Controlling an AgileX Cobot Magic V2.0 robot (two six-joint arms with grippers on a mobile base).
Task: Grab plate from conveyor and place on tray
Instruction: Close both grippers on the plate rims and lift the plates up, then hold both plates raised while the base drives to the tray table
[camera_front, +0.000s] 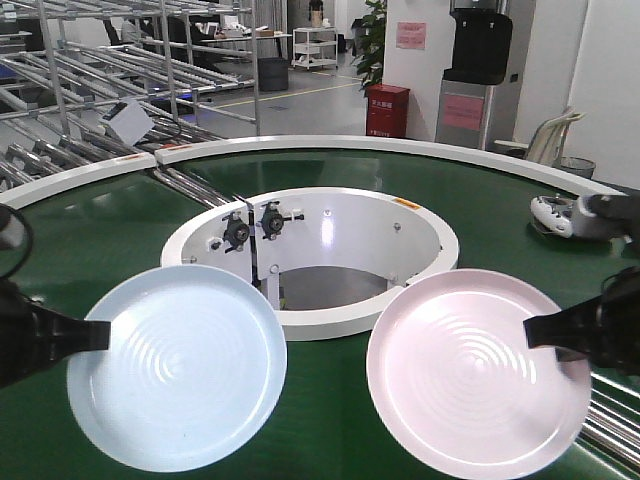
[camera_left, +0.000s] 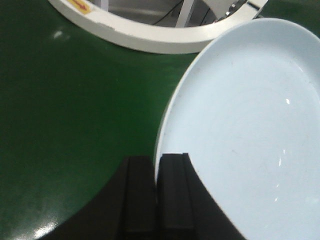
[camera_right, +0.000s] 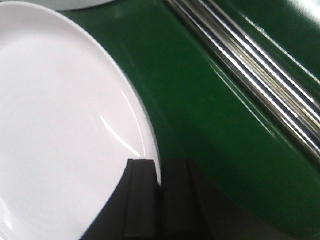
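Closest to us, our left pincer (camera_left: 156, 159) clamps the pale blue plate (camera_front: 178, 368) by its rim, our right pincer (camera_right: 161, 162) the pink plate (camera_front: 470, 372), both over the conveyor (camera_front: 330, 425); both are lifted.

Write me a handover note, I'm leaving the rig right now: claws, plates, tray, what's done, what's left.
Left claw: shut on the blue plate rim.
Right claw: shut on the pink plate rim.
Both plates over the conveyor beside its central opening; both lifted.
Tray: not in view.
Done: both grasps. Left: carry plates to tray, release.
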